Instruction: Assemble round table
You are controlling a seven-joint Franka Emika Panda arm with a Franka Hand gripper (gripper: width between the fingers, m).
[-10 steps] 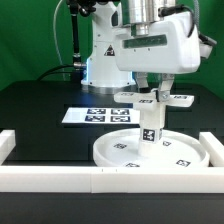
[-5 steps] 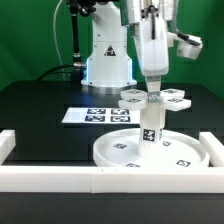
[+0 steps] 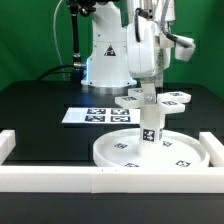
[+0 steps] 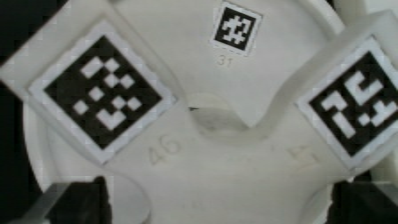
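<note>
The large round disc [image 3: 120, 150] lies flat on the black table against the white rim. The short cylindrical leg [image 3: 150, 126] stands upright on the disc's middle. The flat cross-shaped foot piece [image 3: 173, 97] sits on top of the leg. My gripper [image 3: 148, 90] comes straight down on the foot's centre and is open around it. In the wrist view the foot piece [image 4: 214, 140] with its tags fills the frame. The gripper [image 4: 214, 205] has one dark finger [image 4: 68, 205] on each side of the foot's hub.
The white straight-walled rim [image 3: 50, 178] runs along the front, with raised ends on both sides. The marker board [image 3: 92, 115] lies behind the disc, toward the exterior view's left. The arm's base [image 3: 105, 62] stands behind it.
My wrist has turned about the vertical axis. The foot piece's arms have turned with it on top of the leg. The disc and leg have stayed in place.
</note>
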